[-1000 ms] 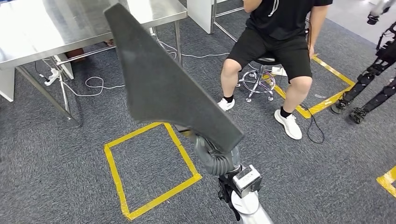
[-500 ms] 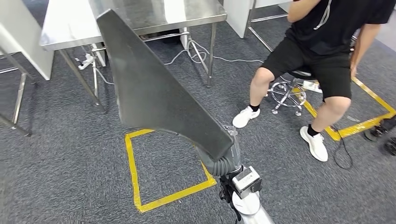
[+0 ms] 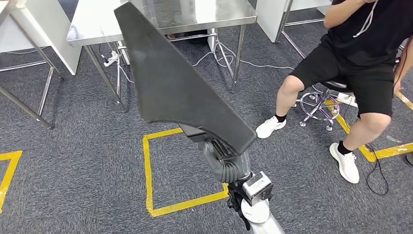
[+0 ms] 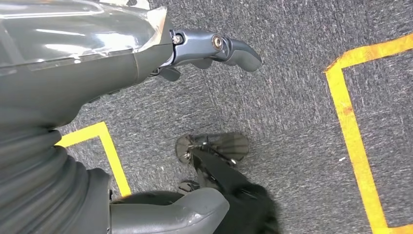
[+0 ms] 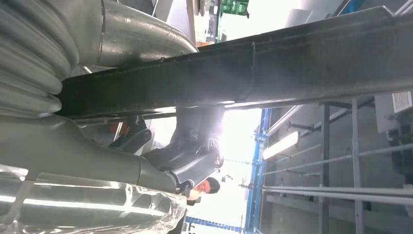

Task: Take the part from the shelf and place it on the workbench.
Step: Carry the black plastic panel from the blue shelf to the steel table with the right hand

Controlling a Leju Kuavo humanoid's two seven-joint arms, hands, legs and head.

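Observation:
The part (image 3: 178,85) is a large, flat, dark grey panel with a curved cut-out, held tilted up in front of me. My right hand (image 3: 210,145) grips it from beneath at its lower end, and the panel hides most of the fingers. In the right wrist view the part (image 5: 292,63) runs across as a dark bar, with the right hand (image 5: 190,151) clamped on its edge. The steel workbench (image 3: 97,27) stands ahead, beyond the panel's tip. My left hand (image 4: 146,53) hangs over the carpet, fingers apart and holding nothing.
A person (image 3: 360,53) sits on a wheeled stool (image 3: 319,100) to the right, feet out on the carpet. A yellow tape square (image 3: 148,168) marks the floor below the panel. Cables (image 3: 219,56) lie under the workbench. A second table's legs (image 3: 29,105) stand at the left.
The whole view has swung left: workbench, tape square and seated person have shifted rightward in the picture. The panel stays in my right hand at about the same tilt.

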